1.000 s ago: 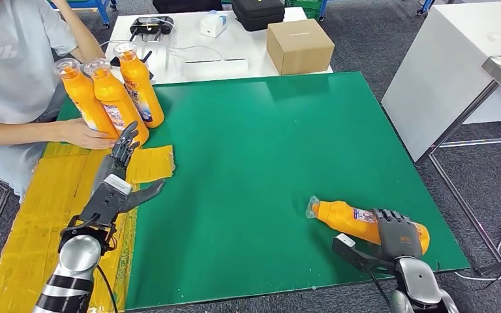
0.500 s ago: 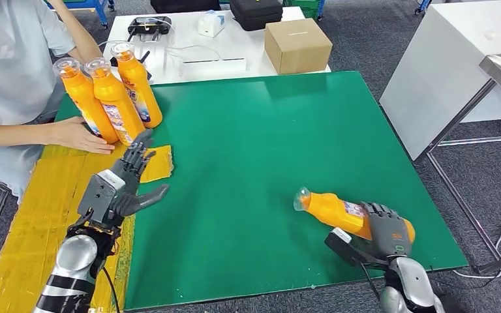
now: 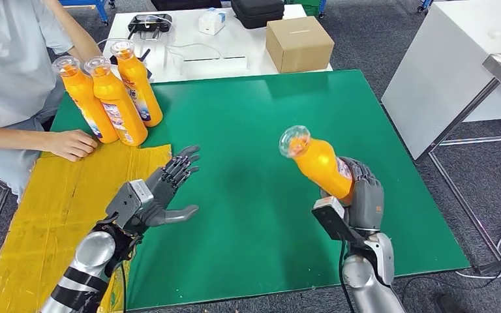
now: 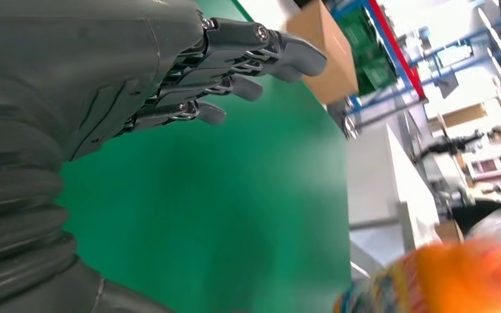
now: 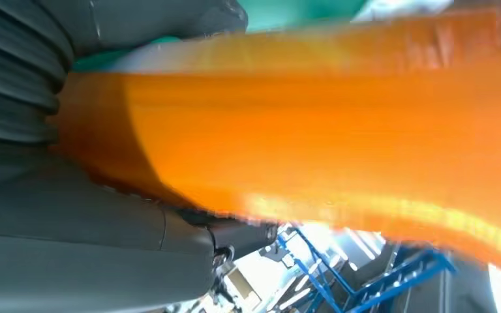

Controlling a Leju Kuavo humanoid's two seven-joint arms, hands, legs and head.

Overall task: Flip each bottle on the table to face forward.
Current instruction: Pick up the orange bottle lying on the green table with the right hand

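**Orange bottle off the mat, in the right hand**

Orange bottle (image 3: 318, 164) is the landmark here. It is held clear of the green mat (image 3: 248, 117), tilted, cap end up and toward the camera, base down in the right hand (image 3: 362, 195). The right wrist view shows its orange side pressed close against the palm, blurred.

Progress, as a judgement: three upright bottles (image 3: 114, 98) stand in a row well to the left of the held bottle and farther from the robot, near the mat's far left corner, labels partly showing. They look finished, though I cannot tell whether every label faces forward. The held bottle looks like the last one. Left to do: turn it, stand it up, set it down.

Fingers: the right hand's fingers (image 3: 364, 176) wrap round the bottle's lower body, closed on it. The left hand (image 3: 160, 192) hovers left of the held bottle, well apart from it, over the mat beside the yellow cardboard (image 3: 52, 195). Its fingers (image 4: 248, 62) are stretched out and slightly spread, thumb out to the side, touching nothing.

A person's hand (image 3: 72, 143) rests on the cardboard, just in front of the three bottles.
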